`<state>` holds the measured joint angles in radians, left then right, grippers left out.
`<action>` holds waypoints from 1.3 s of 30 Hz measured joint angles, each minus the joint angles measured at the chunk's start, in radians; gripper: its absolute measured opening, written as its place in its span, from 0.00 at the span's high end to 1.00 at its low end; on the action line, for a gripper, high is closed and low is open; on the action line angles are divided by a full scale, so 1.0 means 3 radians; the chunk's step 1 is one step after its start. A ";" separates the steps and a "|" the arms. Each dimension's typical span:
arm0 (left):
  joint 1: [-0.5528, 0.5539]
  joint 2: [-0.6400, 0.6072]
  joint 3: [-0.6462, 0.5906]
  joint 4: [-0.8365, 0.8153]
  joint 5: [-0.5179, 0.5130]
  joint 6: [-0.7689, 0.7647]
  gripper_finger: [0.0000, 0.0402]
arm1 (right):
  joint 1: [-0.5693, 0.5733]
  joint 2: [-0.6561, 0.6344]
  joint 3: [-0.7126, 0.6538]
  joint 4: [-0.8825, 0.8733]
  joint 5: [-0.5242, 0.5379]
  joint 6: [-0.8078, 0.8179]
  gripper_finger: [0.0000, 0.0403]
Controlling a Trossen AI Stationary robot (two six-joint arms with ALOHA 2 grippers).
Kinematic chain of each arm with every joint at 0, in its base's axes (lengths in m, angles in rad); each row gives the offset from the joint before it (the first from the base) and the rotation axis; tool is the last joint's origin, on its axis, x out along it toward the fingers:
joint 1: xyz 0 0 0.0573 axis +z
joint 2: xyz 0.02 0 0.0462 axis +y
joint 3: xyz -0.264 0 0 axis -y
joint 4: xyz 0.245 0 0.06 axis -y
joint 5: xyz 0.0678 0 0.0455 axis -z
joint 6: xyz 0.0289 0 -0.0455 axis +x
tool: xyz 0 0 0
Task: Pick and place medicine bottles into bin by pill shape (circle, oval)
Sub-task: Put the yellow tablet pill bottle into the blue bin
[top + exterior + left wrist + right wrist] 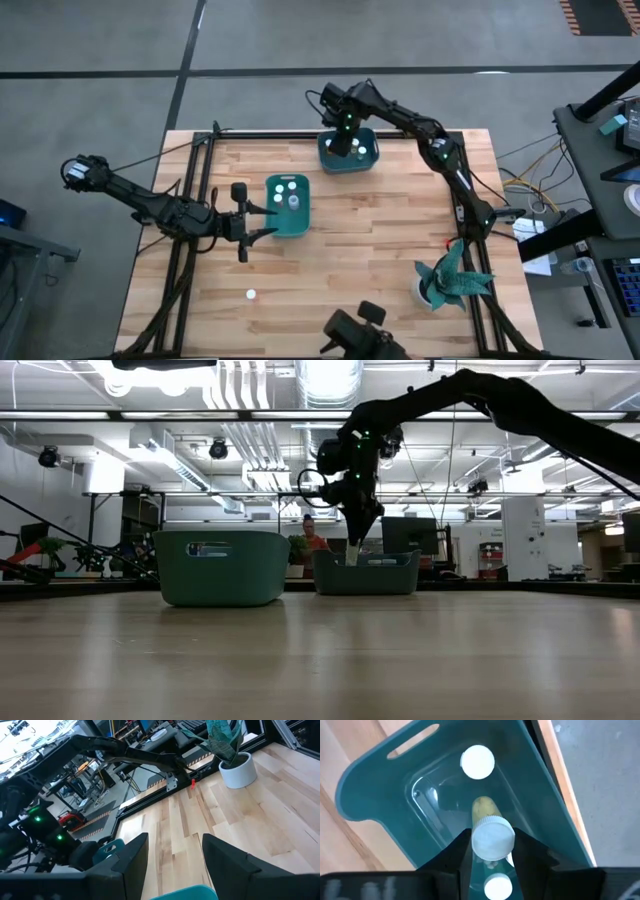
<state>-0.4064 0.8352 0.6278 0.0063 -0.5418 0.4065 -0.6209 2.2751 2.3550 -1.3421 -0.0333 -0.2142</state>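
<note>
My right gripper hangs over the far teal bin and is shut on a medicine bottle with a white cap and a yellowish body. Three more white-capped bottles lie in that bin. The nearer teal bin holds four bottles. One small bottle stands alone on the table near the front edge. My left gripper is open and empty, just left of the nearer bin. My right gripper pinches the bottle between its two fingers at the sides of its white cap. The fingers come from above, pointing down into the bin. The bottle is about upright, cap toward the wrist, its yellowish body reaching down inside the bin; whether it touches the floor I cannot tell.
A teal-leaved plant in a white pot stands at the table's front right. A black frame rail runs along the table's left side. Bare wood lies between the two bins and the front edge. A dark camera mount sits at the front edge.
</note>
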 joint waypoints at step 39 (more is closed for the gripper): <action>0.0000 0.0000 0.0001 0.0000 -0.0026 0.0003 0.57 | -0.0028 0.0158 -0.0064 0.0157 0.0124 -0.0071 0.72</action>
<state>-0.4065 0.8352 0.6281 0.0063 -0.5495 0.4072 -0.6292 2.3226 2.3360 -1.2949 0.0038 -0.2356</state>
